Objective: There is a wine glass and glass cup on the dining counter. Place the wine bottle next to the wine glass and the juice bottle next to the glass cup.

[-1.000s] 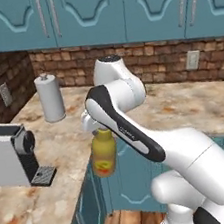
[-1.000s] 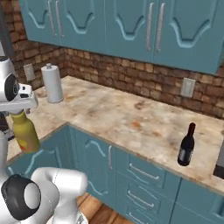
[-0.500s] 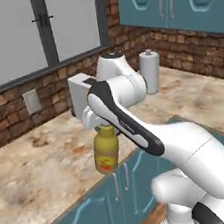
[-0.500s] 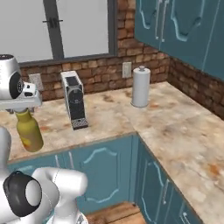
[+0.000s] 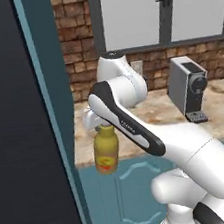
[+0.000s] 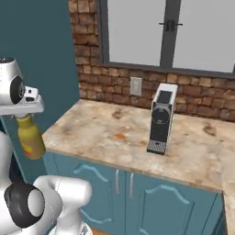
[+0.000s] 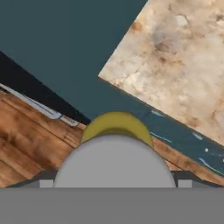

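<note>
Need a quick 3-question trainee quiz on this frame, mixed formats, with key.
1. True or false: the juice bottle stands on the counter.
2. What does the gripper hold? A) juice bottle B) mug C) paper towel roll
3. Fill in: on the counter, below the window, stands a ____.

Key: 1. False, it hangs in the air off the counter's edge. 2. A. 3. coffee machine.

The juice bottle (image 5: 107, 152) is stubby and olive-yellow, with a red-and-yellow label. It hangs upright in mid-air, just off the worktop's edge.
</note>
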